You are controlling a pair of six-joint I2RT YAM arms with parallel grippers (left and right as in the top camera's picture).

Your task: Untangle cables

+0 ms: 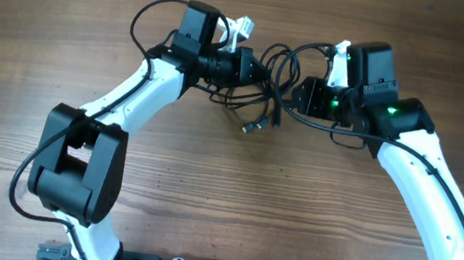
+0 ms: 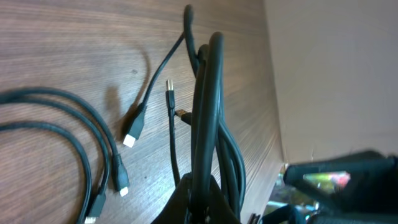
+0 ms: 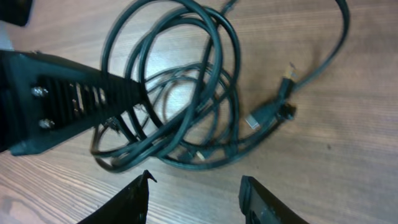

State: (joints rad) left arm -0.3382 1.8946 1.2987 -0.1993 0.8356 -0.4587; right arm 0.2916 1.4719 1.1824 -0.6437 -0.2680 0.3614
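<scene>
Overhead view: thin black flexible cables (image 1: 266, 97) lie in a loose tangle on the brown wood-grain desk (image 1: 206, 189), between the two white-and-black arms. The left gripper (image 1: 253, 68) reaches into the tangle from one side. The right gripper (image 1: 297, 96) sits just beside it on the other. From up here it is hard to tell whether either pair of jaws holds anything.

Left wrist view: the left jaws are clamped together on several strands, which rise from the grip in a tight bundle. Other cords with small pale plug ends (image 2: 129, 140) lie loose on the wood nearby.

Right wrist view: the right jaws stand apart with nothing between them, over bare desk just short of the coiled loops. A gold-tipped plug (image 3: 288, 72) lies off to one side. The left gripper's black fingers pinch the coil opposite, a grip the overhead does not make plain.

The step in hand looks like pulling the knot apart, with one side anchored and the other free. The next move probably calls for the right jaws to close on a single loop or plug end and draw it away from the held bundle.
</scene>
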